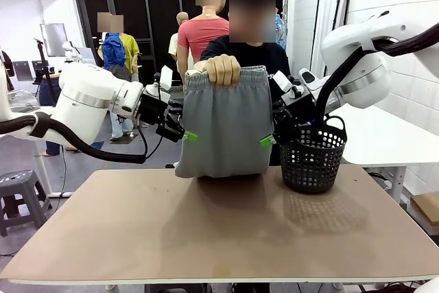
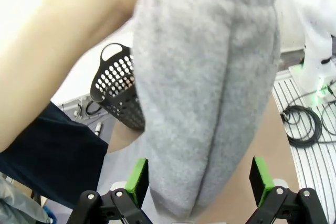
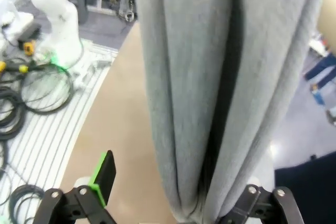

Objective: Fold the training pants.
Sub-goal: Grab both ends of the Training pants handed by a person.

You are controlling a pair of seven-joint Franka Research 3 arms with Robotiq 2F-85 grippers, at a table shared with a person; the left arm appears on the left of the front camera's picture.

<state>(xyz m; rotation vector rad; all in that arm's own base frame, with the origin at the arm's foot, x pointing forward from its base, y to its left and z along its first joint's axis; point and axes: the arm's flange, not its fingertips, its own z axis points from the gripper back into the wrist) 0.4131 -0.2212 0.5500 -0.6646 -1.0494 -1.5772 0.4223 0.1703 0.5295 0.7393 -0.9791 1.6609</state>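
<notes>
This looks like a robotics laboratory, not a home or a shop. Two white robot arms, the left arm (image 1: 89,97) and the right arm (image 1: 363,66), stand at the two sides of a plain brown desk (image 1: 206,238). In the right wrist view, a slotted metal plate (image 3: 47,145) lies beside the desk, and black cables (image 3: 8,121) are coiled loosely on it. At the far left there is a screen (image 1: 53,36) at another work place, and a grey stool (image 1: 17,186) stands at the near left. Dark partition panels (image 1: 158,18) close the far side. On the right, a white desk (image 1: 391,138) stands along the white wall.
</notes>
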